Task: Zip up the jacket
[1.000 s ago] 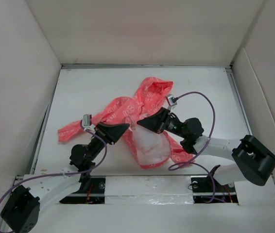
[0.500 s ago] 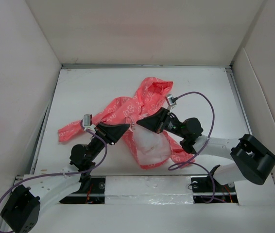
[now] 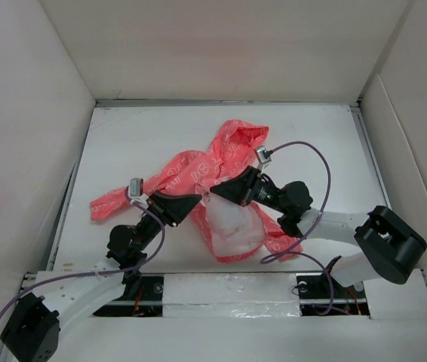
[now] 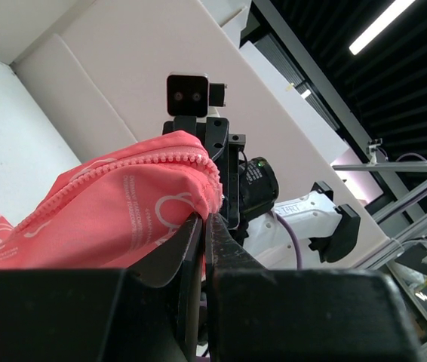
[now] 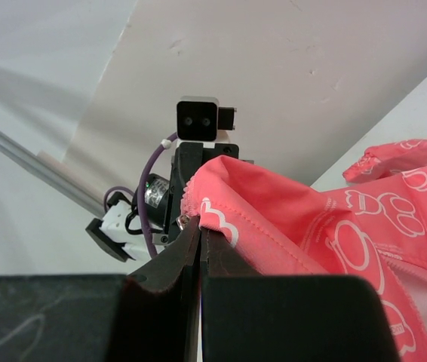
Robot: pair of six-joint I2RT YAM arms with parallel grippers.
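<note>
Jacket (image 3: 191, 167): crumpled mid-table (image 3: 123, 136), front lying open.
Left gripper (image 4: 202, 220): pinched tight on the jacket's zipper-toothed edge.
Right gripper (image 5: 199, 226): clamped on another edge.
Progress: early, I judge; zip unjoined.

Top external view: fixed high above the near edge of the desk (image 3: 123, 143), looking down toward the far edge; wide, both far corners in frame. The left wrist camera (image 5: 198, 119) sits low behind the left gripper (image 4: 202, 220), close in, aimed up and across. The right wrist camera (image 4: 187, 94) sits behind the right gripper (image 5: 198, 226), facing across. All three views share the jacket (image 3: 198, 170) fold at mid-desk.
</note>
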